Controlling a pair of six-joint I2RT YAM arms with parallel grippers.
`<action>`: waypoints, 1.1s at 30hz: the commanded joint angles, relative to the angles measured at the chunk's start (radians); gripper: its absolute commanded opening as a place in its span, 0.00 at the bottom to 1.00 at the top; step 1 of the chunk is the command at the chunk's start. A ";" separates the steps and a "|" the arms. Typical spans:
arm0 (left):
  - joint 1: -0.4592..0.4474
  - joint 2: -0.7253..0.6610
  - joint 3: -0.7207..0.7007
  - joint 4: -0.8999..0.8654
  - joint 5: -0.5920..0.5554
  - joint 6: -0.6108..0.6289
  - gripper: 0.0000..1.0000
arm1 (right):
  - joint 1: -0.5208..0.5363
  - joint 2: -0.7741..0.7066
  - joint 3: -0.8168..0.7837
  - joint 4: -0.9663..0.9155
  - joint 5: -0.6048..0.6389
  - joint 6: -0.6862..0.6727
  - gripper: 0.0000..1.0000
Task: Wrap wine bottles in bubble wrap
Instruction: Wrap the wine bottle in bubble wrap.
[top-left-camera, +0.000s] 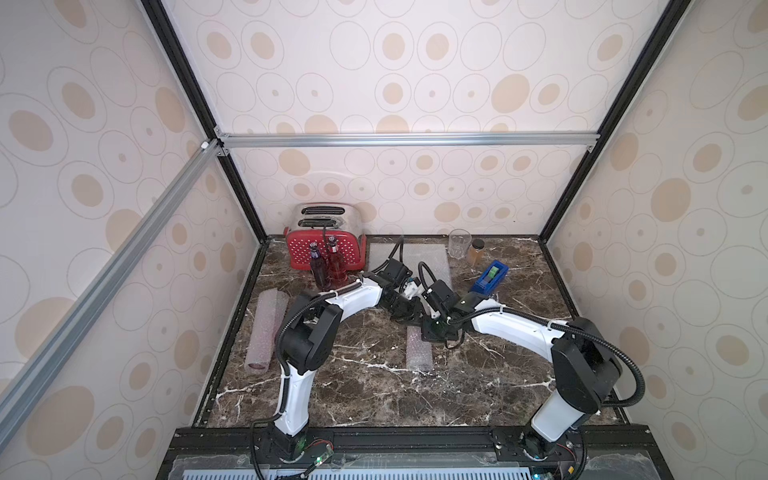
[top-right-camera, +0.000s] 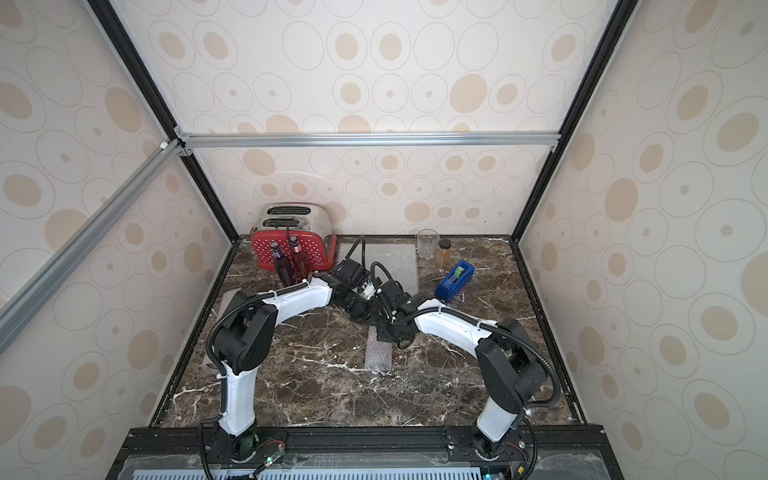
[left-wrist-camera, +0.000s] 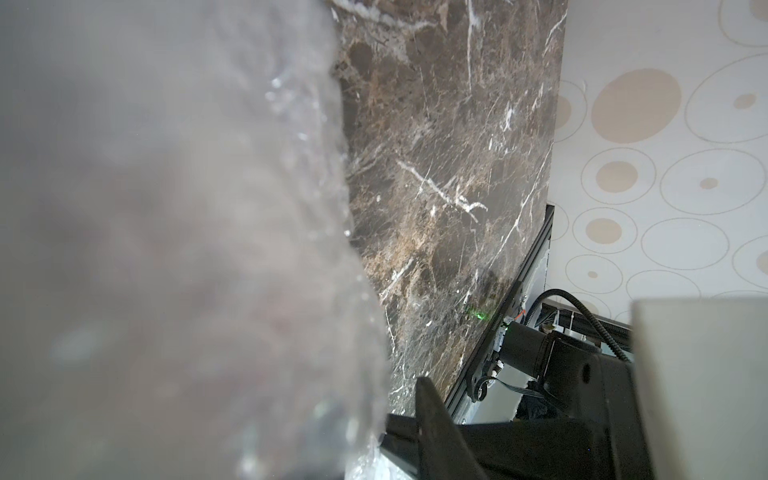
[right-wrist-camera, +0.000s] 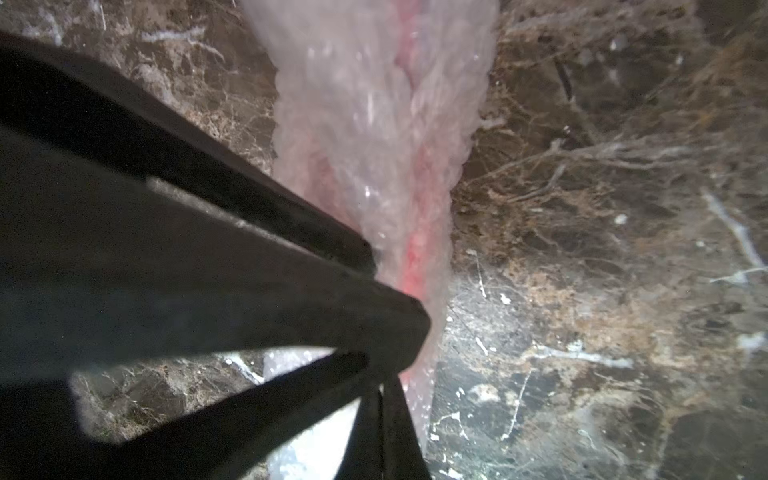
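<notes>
Wrapped bottle (top-left-camera: 419, 353): lies in the middle of the tabletop (top-left-camera: 353, 386), its length running 12 to 6 o'clock. In the right wrist view, red shows through the bubble wrap (right-wrist-camera: 374, 124).
Right end effector (right-wrist-camera: 395, 328): at the wrapped bottle's 12 o'clock end, fingers together with their tips against the wrap. I cannot tell whether a fold is nipped between them.
Left end effector (top-left-camera: 403, 313): close by at 11 o'clock of that same end, with blurred wrap filling much of its camera's view. It is partly open.
Second roll (top-left-camera: 266, 332): pinkish, lying at 9 o'clock near the tabletop's edge.
Standing bottles: purple bottle (top-left-camera: 319, 268) and red bottle (top-left-camera: 336, 264), side by side at 11 o'clock in front of the toaster (top-left-camera: 299, 249).
Flat sheet (top-left-camera: 380, 255): at 12 o'clock, partly hidden by the arms.
Far side: glass (top-left-camera: 459, 243) and amber jar (top-left-camera: 476, 251) at 1 o'clock, tape dispenser (top-left-camera: 490, 277) at 2 o'clock.
</notes>
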 joint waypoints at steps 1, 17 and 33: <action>0.004 0.061 -0.060 -0.129 -0.200 0.027 0.30 | -0.005 0.012 -0.021 0.002 -0.010 0.010 0.02; 0.044 -0.029 -0.038 -0.178 -0.141 0.043 0.42 | -0.004 0.041 -0.022 0.063 -0.075 0.014 0.06; 0.143 -0.181 -0.142 -0.091 -0.108 0.013 0.52 | -0.004 0.067 -0.026 0.081 -0.086 0.016 0.06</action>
